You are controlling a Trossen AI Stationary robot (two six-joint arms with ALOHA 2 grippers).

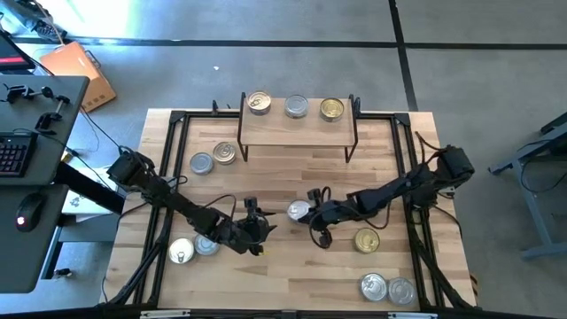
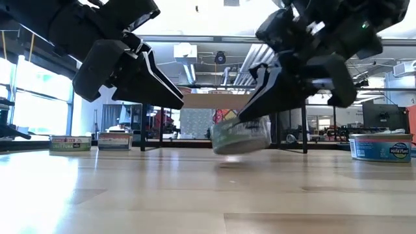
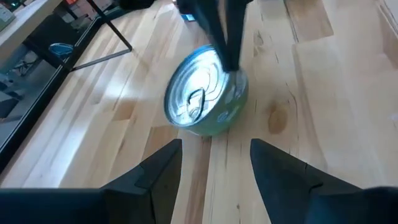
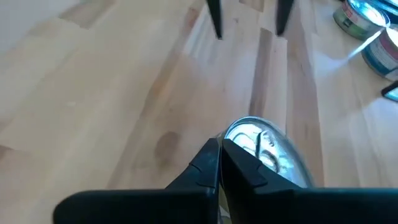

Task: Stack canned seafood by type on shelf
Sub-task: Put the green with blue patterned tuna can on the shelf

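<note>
Item, table point(image 1: 292, 283) front edge: two silver tins point(image 1: 387, 288) near the right corner; two more point(image 1: 192, 249) at the left.

Item, mid-table: left pincer point(image 1: 258, 228), fingers apart and empty, waiting just beside the work. Right pincer point(image 1: 312, 213), fingers together, pinched on the rim of a silver pull-tab tin point(image 1: 299, 211) that hangs tilted, barely clear of the wood (a thin hold, judging by the low view). A gold-lidded tin point(image 1: 367, 240) sits close by.

Item, left rear: two tins point(image 1: 213, 158).

Item, far edge: shelf point(image 1: 297, 129) carrying three tins point(image 1: 295, 107).

Handling note: lift slowly, level the tin, set it on its matching silver stack
</note>
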